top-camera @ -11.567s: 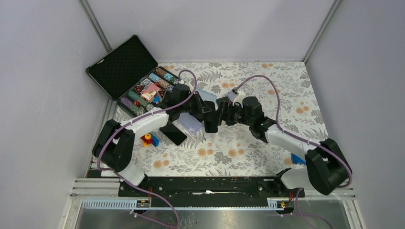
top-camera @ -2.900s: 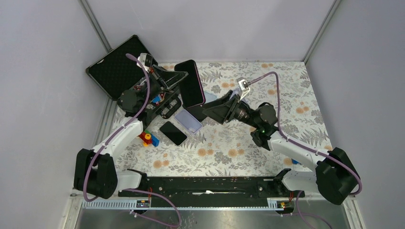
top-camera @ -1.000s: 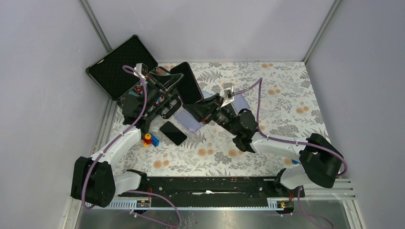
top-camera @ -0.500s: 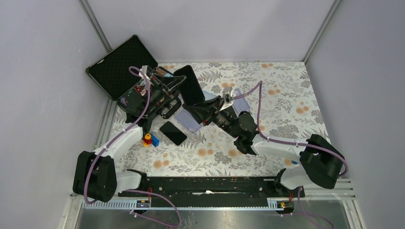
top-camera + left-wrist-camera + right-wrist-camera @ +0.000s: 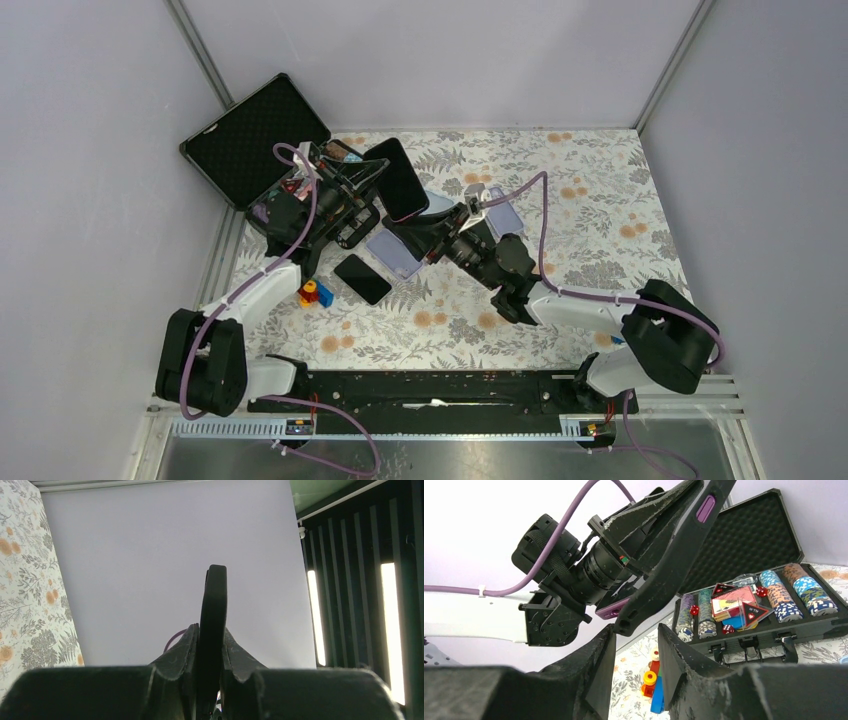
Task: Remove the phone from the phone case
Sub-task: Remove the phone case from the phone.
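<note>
A phone in a black phone case (image 5: 400,180) is held up off the table, tilted. My left gripper (image 5: 358,188) is shut on its edge. In the left wrist view the case (image 5: 212,610) stands edge-on, pinched between both fingers (image 5: 182,647). In the right wrist view the case (image 5: 674,560) shows a purple side button, and a purple edge of the phone (image 5: 610,611) peeks out by the left fingers. My right gripper (image 5: 636,635) is open just below the case's lower corner, which sits at the gap's top without touching. From above, the right gripper (image 5: 418,235) is right under the phone.
An open poker-chip case (image 5: 255,140) stands at the back left, its chips and cards (image 5: 749,600) visible. A black phone (image 5: 362,279) and a lavender one (image 5: 395,257) lie flat beneath the grippers. Toy blocks (image 5: 313,292) sit at the left, a pale blue item (image 5: 503,213) behind the right arm.
The right gripper's jaws have partly closed and come in closer under the case's lower corner. The left gripper has lifted the phone higher, still shut on it.
</note>
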You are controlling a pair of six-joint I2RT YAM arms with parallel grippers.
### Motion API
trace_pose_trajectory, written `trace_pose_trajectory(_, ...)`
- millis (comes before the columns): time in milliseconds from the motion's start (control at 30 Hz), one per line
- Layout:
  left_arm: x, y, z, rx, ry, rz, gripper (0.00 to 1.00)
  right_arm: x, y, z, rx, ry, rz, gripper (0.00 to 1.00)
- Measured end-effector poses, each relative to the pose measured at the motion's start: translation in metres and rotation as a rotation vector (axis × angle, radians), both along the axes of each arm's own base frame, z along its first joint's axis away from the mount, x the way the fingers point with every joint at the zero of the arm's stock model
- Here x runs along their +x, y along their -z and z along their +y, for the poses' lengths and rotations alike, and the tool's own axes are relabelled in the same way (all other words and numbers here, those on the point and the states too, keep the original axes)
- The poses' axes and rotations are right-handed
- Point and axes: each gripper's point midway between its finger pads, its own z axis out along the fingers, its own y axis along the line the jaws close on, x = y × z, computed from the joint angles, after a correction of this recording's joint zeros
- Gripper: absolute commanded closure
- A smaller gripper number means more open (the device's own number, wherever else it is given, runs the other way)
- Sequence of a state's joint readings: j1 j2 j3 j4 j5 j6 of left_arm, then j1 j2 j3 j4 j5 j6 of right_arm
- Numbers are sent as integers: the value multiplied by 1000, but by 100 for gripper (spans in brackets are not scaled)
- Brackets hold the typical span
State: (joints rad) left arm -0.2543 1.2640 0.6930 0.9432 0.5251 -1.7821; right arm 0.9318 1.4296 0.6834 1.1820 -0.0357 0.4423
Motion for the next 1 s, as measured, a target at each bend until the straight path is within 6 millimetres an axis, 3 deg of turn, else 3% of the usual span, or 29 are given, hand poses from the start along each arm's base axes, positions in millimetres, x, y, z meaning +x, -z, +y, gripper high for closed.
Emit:
trace_pose_trajectory(133, 1, 1, 0, 0, -2, 4, 100, 2, 2, -2, 20, -7, 26, 55)
trace_pose_trajectory(267, 1, 1, 0, -1, -2, 5, 100, 1, 2, -4, 39, -14, 40, 47)
trace_pose_trajectory(333, -2, -3, 0, -31, 18, 16, 100, 5, 14, -7, 17, 2, 63, 43)
trace_pose_trajectory(467, -12, -20, 2, -74, 44, -34, 100, 23, 59, -26, -66, 77, 172, 36)
trace_pose_trajectory(567, -14, -23, 2, -85, 54, -43, 100, 26, 68, -31, -80, 93, 209, 31)
trace_pose_trajectory(1000, -15, -22, 2, -80, 52, -51, 100, -20, -4, -35, -10, -123, 51, 22)
